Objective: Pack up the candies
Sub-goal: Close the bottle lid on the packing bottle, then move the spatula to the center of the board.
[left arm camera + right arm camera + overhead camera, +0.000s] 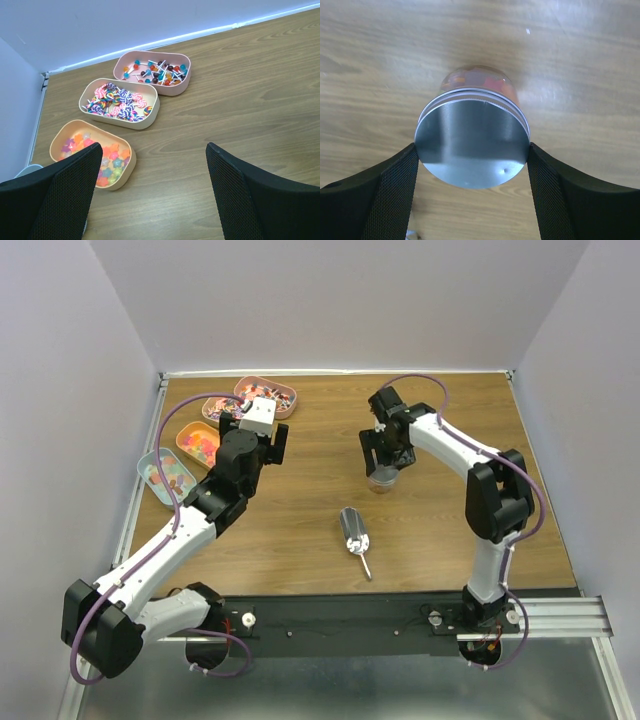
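The candies lie in oval trays at the table's far left: star-shaped candies (pixel 107 162) in an orange tray, swirl lollipops (pixel 120 102) in a beige one, ball lollipops (pixel 155 72) in a pink one. My left gripper (pixel 154 147) hangs open just right of the trays, with bare wood between its fingers. My right gripper (pixel 472 150) is shut on the silver lid (pixel 470 135) of a clear jar (pixel 382 481) standing mid-table. Orange and red candies (pixel 476 77) show through the jar's wall below the lid.
A silver metal scoop (pixel 354 531) lies on the wood in front of the jar, handle toward the arms. A fourth tray, blue (pixel 165 472), sits nearest the left table edge. White walls enclose the table on three sides.
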{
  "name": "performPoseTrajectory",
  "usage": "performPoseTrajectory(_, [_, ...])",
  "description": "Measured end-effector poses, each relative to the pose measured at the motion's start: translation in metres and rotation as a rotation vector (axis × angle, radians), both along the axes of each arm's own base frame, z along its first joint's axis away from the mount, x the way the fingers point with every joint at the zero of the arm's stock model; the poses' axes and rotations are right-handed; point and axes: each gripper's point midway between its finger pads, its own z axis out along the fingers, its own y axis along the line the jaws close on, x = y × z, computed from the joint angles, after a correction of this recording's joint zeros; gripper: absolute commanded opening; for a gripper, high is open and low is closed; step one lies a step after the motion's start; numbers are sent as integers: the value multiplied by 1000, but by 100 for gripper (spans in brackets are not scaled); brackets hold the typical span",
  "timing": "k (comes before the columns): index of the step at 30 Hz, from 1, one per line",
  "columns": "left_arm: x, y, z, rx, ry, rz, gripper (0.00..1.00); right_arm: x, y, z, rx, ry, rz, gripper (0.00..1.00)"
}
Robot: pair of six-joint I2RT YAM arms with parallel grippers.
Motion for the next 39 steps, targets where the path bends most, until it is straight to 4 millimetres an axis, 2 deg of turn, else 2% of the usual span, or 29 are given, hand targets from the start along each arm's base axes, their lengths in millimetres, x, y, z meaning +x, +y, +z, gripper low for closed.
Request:
performPoseTrajectory(5, [0,0,0,2,0,0,91,14,12,-1,11,-27,6,53])
performPoseTrajectory(9, [0,0,-1,4,2,0,91,18,16,0,20,-43,-46,71])
performPoseTrajectory(10, [1,0,-2,4,4,0,91,18,17,0,22,-46,-60,79])
performPoseTrajectory(13, [1,0,-2,5,5,0,91,18,18,1,24,-53,-86,90])
performPoseTrajectory(17, [1,-2,-2,5,5,-8,92,18,20,3,33,-55,-102,100])
performPoseTrajectory(22, [1,-11,-7,4,-1,-63,94,15,22,4,38,-44,-99,100])
performPoseTrajectory(25, [-1,-23,-18,4,8,-140,94,16,25,8,54,-47,-94,100])
performPoseTrajectory(30, [-1,-48,-25,-15,6,-266,94,17,27,24,75,-76,-78,100])
performPoseTrajectory(33, [-2,-56,-26,-30,-2,-317,94,17,26,36,83,-104,-60,99])
performPoseTrajectory(36, [-2,-59,-24,-45,-14,-336,94,10,27,48,111,-117,-21,87])
performPoseTrajectory(37, [-1,-58,-22,-49,-20,-336,94,6,27,50,123,-117,-9,78])
performPoseTrajectory(39, [0,-54,-19,-57,-32,-325,93,-10,29,51,159,-106,27,71])
